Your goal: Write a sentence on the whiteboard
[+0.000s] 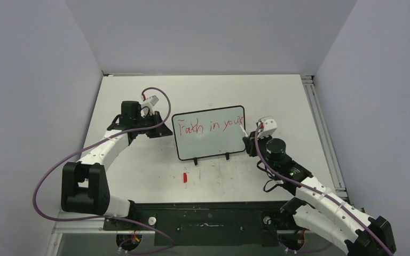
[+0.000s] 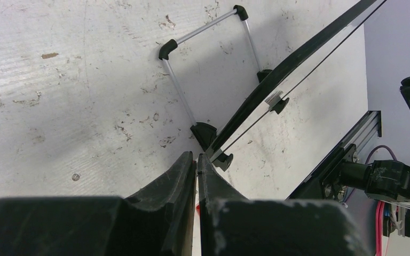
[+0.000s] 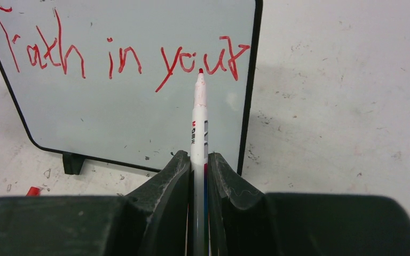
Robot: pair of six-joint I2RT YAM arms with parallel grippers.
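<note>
**Marker Poised at "your" – Room Runs Out on the Top Line**

The right gripper is clamped on a white marker, its barrel squeezed between the two fingers and its red tip pointing up at the whiteboard. The tip sits over the last word. Whether it touches the surface cannot be told. Beyond it, the sentence reads about "Faith in your" in slanting red strokes, and its last letter runs right up to the black frame on the right.

Judging from that, the next words belong on a fresh line in the bare lower half. Lift the tip clear, carry it back to the left side, and press lightly, because the board leans on a thin wire stand and two small feet and a hard push could tip or slide it.

The left gripper has its fingers nearly closed, right at the board's lower left corner – well placed to brace it, though contact is not clear.

No container shows; a red cap lies loose on the table in front of the board.
</note>
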